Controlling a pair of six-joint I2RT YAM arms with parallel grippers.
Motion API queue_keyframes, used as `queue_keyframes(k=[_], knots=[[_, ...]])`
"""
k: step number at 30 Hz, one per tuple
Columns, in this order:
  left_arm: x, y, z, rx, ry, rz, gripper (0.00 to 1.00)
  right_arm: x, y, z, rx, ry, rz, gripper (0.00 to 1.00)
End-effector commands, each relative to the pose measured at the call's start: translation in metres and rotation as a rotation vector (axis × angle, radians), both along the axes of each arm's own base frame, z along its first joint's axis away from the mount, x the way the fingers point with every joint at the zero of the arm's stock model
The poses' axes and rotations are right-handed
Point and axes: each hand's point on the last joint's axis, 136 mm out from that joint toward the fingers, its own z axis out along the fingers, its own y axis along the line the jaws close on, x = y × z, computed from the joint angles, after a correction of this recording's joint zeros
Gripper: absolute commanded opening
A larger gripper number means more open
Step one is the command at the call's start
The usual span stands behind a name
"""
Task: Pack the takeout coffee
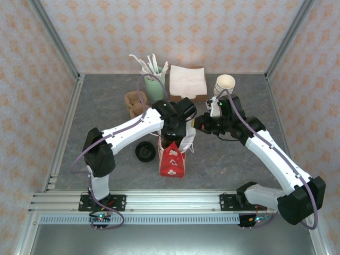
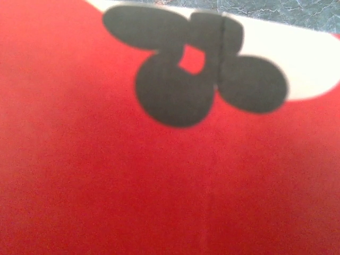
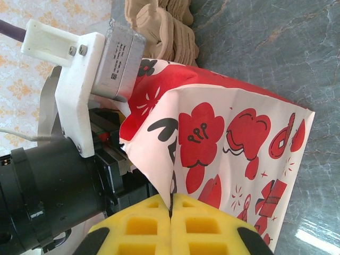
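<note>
Takeout coffee seems hidden beneath the left gripper (image 1: 173, 133) at the red-and-white paper bag's (image 1: 172, 159) mouth; whether those jaws grip, I can't tell. The right gripper (image 3: 171, 220) pinches the bag's rim, and a tug there could tear or topple it.

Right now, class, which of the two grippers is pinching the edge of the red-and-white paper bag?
The right gripper: its yellow pads are closed on the paper bag's white edge. The left gripper hangs at the bag's mouth, jaws hidden.
</note>
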Motion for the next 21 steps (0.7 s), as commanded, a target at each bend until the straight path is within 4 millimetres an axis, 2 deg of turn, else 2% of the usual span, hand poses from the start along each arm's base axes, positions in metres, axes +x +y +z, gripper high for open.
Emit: queue_keyframes(k=[1, 5, 10, 21], knots=[[-0.011, 0.001, -0.025, 0.045, 0.063, -0.041, 0.57, -0.005, 0.004, 0.000, -0.005, 0.013, 0.040, 0.00], [-0.012, -0.002, -0.031, 0.035, 0.069, -0.051, 0.57, -0.005, 0.004, 0.000, -0.007, 0.016, 0.039, 0.00], [-0.011, -0.005, -0.049, 0.065, 0.109, -0.068, 0.57, -0.004, 0.004, 0.000, -0.009, 0.015, 0.037, 0.00], [-0.010, -0.009, -0.064, 0.085, 0.140, -0.093, 0.57, -0.003, 0.004, 0.000, -0.012, 0.011, 0.043, 0.00]])
